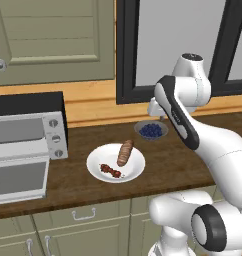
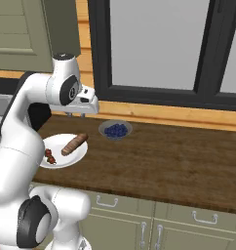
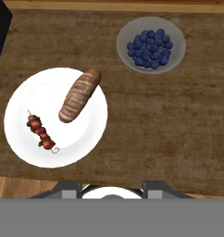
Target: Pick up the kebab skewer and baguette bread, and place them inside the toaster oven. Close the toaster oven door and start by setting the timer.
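Observation:
The baguette bread [image 3: 80, 94] lies at a slant on a white plate [image 3: 81, 139], and the kebab skewer [image 3: 40, 132] rests beside it on the plate's left part. My gripper [image 2: 76, 116] hangs well above the counter, pointing down, over the gap between the plate [image 2: 66, 156] and the berry bowl. Its fingers stand apart with nothing between them. At the left of the counter stands the toaster oven [image 1: 28, 130], and the toaster oven door [image 1: 18, 180] is dropped open toward the counter's front. The plate [image 1: 100, 159] sits just right of that door, with the baguette bread [image 1: 125, 152] and the kebab skewer [image 1: 112, 171] on it.
A glass bowl of blueberries [image 1: 151, 130] stands behind the plate to its right, near the wall. A dark-framed window runs along the back. The wooden counter [image 2: 178, 161] stretches bare to the right. Cabinet drawers sit below the front edge.

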Robot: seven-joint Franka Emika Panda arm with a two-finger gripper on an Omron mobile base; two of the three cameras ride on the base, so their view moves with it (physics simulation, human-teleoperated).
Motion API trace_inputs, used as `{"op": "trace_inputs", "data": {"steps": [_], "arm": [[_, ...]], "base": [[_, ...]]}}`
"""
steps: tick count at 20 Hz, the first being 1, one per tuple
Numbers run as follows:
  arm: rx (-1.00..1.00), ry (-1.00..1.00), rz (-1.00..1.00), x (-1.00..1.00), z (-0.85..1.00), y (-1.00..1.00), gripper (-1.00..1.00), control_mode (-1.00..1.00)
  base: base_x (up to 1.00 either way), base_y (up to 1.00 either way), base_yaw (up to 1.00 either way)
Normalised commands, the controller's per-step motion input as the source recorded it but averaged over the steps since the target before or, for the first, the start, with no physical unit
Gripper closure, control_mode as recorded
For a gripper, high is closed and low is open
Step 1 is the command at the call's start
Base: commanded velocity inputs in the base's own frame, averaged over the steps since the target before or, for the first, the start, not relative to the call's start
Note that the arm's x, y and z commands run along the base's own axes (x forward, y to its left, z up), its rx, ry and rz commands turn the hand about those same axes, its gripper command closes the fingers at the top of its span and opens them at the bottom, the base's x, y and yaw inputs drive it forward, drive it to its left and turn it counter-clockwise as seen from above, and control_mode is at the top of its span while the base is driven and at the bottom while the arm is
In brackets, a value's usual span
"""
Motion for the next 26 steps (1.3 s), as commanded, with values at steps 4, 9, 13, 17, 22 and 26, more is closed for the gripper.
{"op": "trace_inputs", "data": {"steps": [4, 9, 13, 17, 22, 26], "arm": [[0.0, 0.0, 0.0, 0.0, 0.0, 0.0, -1.0, 1.0], [0.0, 0.0, 0.0, 0.0, 0.0, 0.0, -1.0, 1.0], [0.0, 0.0, 0.0, 0.0, 0.0, 0.0, -1.0, 1.0], [0.0, 0.0, 0.0, 0.0, 0.0, 0.0, -1.0, 1.0], [0.0, 0.0, 0.0, 0.0, 0.0, 0.0, -1.0, 1.0], [0.0, 0.0, 0.0, 0.0, 0.0, 0.0, -1.0, 1.0]], "base": [[0.0, 0.0, 0.0], [0.0, 0.0, 0.0], [-0.01, 0.0, 0.0], [-0.01, 0.37, 0.0], [0.0, 0.58, 0.0], [0.0, 0.54, 0.0]]}}
